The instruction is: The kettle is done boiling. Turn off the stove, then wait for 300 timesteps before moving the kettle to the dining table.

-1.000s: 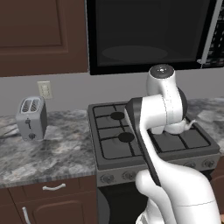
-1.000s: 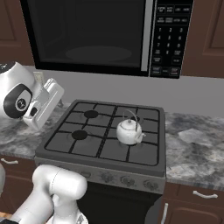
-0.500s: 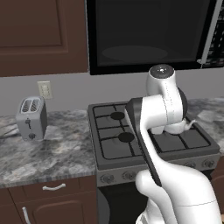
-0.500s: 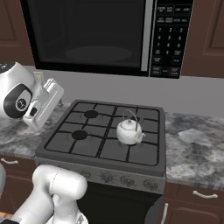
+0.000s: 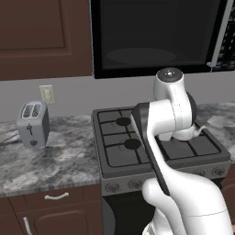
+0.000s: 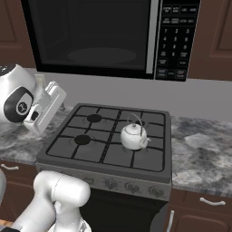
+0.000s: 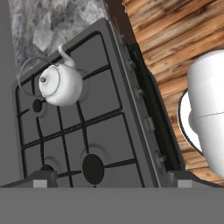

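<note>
Nothing has moved; kettle [image 6: 133, 136] sits on stove [image 6: 106, 144], jaws open.

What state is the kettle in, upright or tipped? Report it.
Upright. The kettle sits flat on the stove grate, lid knob on top and wire handle arched above it, spout level to the side.

The microwave [image 6: 90, 38] keypad markings are small, but the digits can be read.

arm: raised, elbow bent | end effector [image 7: 109, 177]: fingers spread wide, nothing held, pointing down
</note>
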